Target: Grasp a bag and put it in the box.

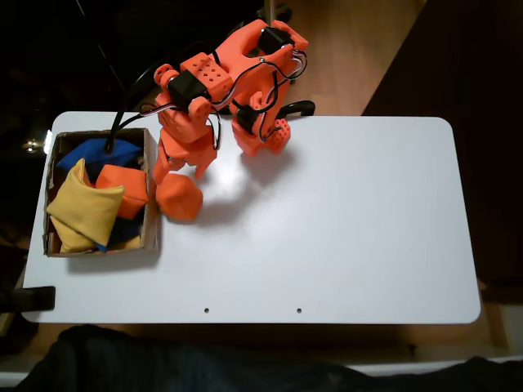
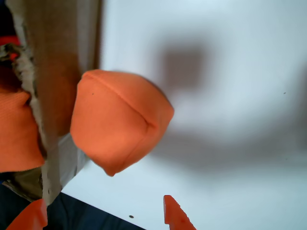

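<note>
The bag (image 1: 180,198), plump and plain orange, lies on the white table just outside the right wall of the box (image 1: 150,214) in the fixed view. The wrist view shows the bag (image 2: 120,125) resting against the brown cardboard wall of the box (image 2: 62,72). My orange gripper (image 1: 181,171) hangs directly over the bag's far side, pointing down at it. Its jaws stand open: two orange fingertips (image 2: 175,214) show wide apart at the bottom of the wrist view, and the bag lies beyond the gripper (image 2: 103,218), not clamped.
Inside the box lie a large yellow bag (image 1: 82,208), a flatter orange bag (image 1: 124,189) and a blue one (image 1: 106,152). The white table (image 1: 343,220) stretches bare to the right. The arm's base (image 1: 261,135) stands at the table's far edge.
</note>
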### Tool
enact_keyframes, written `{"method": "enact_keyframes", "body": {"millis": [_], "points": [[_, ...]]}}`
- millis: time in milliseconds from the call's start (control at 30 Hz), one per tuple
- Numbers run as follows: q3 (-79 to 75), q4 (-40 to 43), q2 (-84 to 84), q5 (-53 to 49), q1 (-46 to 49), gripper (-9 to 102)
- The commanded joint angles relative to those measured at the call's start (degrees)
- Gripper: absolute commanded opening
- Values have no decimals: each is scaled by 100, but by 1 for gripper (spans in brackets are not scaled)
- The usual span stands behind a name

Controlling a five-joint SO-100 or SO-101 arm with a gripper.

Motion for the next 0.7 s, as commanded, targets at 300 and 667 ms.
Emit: {"method": "enact_keyframes", "body": {"millis": [300,667], "points": [[-343,70,-62,18,-79,50],[-492,-88,-668,-167,70,50]]}}
